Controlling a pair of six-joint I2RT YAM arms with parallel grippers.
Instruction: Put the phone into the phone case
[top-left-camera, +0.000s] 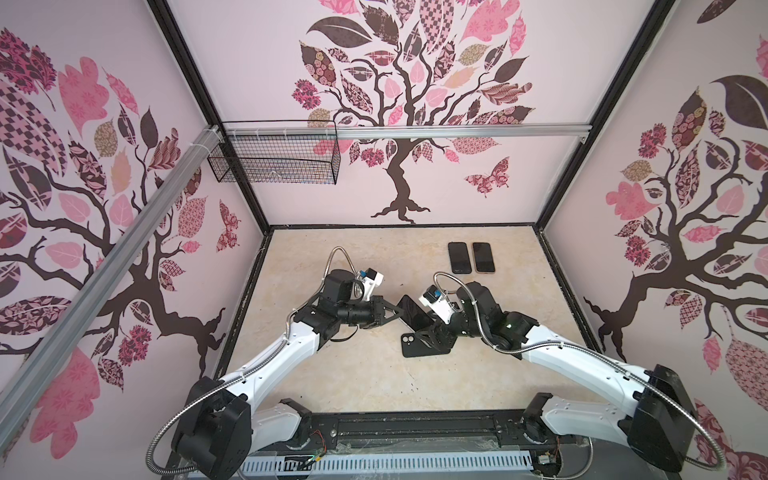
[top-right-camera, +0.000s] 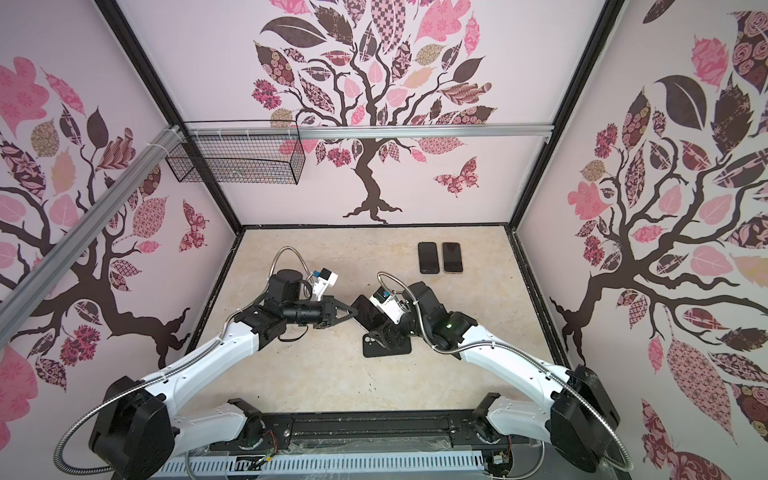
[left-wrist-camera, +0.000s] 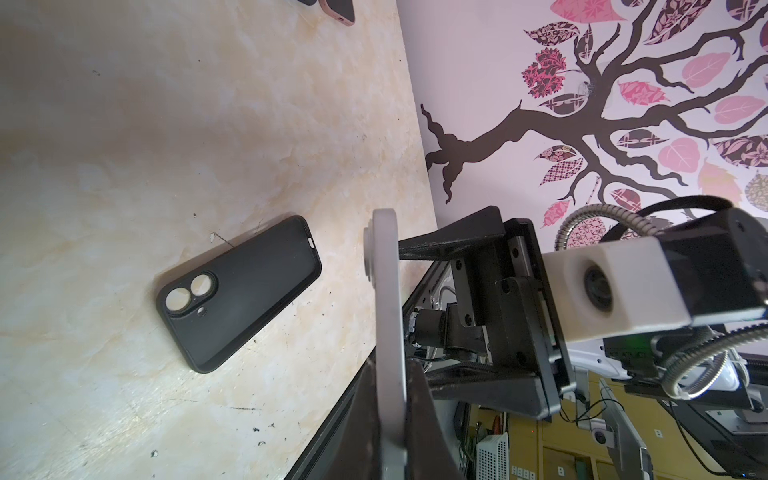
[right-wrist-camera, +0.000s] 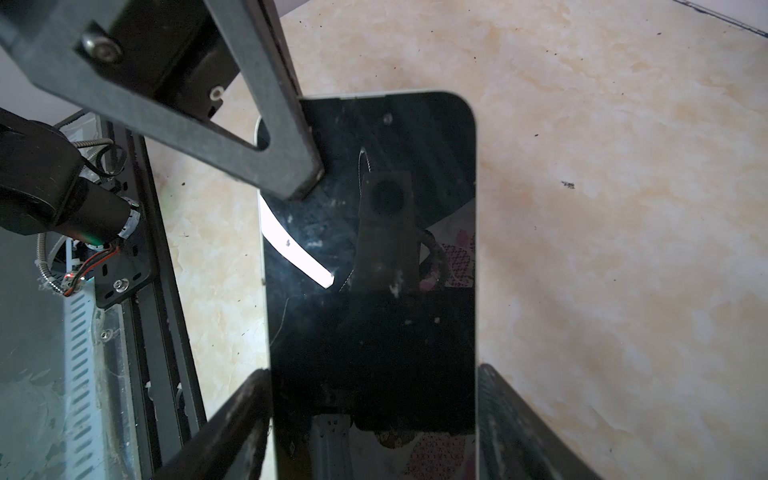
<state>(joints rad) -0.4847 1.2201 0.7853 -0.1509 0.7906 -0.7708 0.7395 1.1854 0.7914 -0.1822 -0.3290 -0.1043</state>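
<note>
The beige surface is spanned by both arms, which meet near its middle. The phone case lies flat there, slightly toward the front edge, with its long axis roughly along that edge and its camera cutout at the left end. The phone is held tilted in the air just above and behind the case, its long axis running diagonally. So a turn is judged necessary before it can be lowered in.

The right gripper is clamped across the phone's long sides at one end. The left gripper is pinched shut on the opposite end's corner. Two spare phones lie near the far edge, right of its middle.

The dark screen is shown in the right wrist view and both external views. The phone's pale back, edge-on, and the uncovered case are shown only in the left wrist view.
</note>
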